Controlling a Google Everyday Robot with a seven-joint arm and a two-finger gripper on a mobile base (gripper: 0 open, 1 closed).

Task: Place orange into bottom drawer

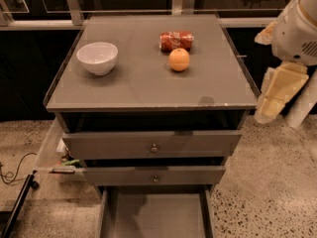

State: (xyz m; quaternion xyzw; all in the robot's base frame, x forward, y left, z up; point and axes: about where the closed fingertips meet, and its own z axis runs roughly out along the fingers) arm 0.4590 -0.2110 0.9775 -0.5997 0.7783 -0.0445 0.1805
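Note:
The orange [179, 59] sits on the grey cabinet top [148, 83], right of centre, just in front of a red soda can [176, 40] lying on its side. The bottom drawer [153, 217] is pulled out at the foot of the cabinet, and its flat grey floor shows nothing in it. My gripper [277, 95] hangs on the white arm off the cabinet's right edge, beside the top and apart from the orange, holding nothing that I can see.
A white bowl [97, 57] stands on the left of the cabinet top. Two upper drawers with small knobs [154, 147] are slightly open. A clear bin and cables [59, 157] lie on the speckled floor at the left.

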